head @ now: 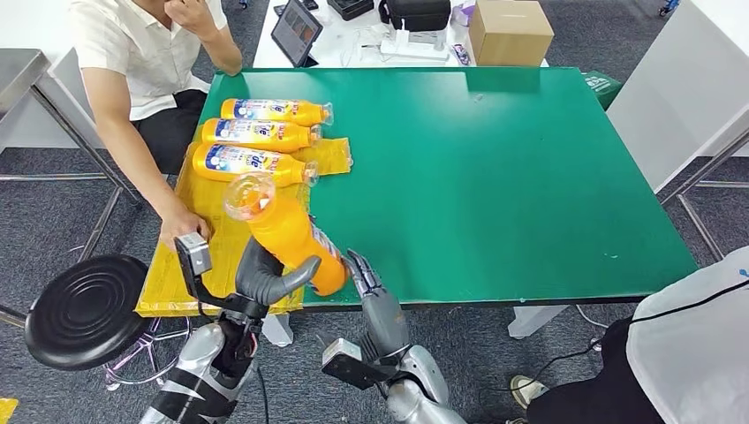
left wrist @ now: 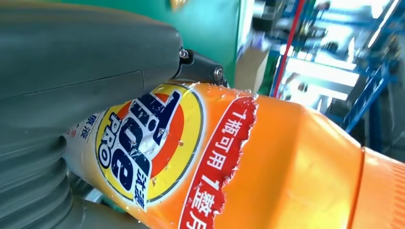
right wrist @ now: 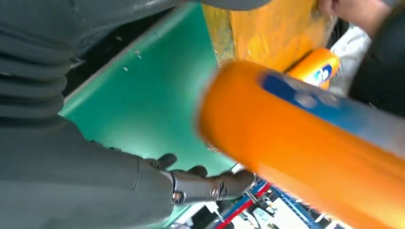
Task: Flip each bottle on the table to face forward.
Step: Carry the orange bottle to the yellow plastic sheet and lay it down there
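Grey fingers of the left hand [head: 265,278] wrap the body of an orange bottle [head: 287,234], holding it lifted and tilted above the table's near-left edge, clear cap end up and away from the robot. Its label [left wrist: 143,143] shows in the left wrist view. Right hand [head: 366,278] — fingers extended, holding nothing — lies just beside the bottle's base at the table [head: 495,177] edge; whether it touches the bottle cannot be told. Under the bottle lies a yellow sheet [head: 212,247] on the green table. Further back, three bottles [head: 261,134] lie side by side, the furthest beyond that sheet, labels up. A person's hand [head: 181,225] rests on the sheet — near the left hand.
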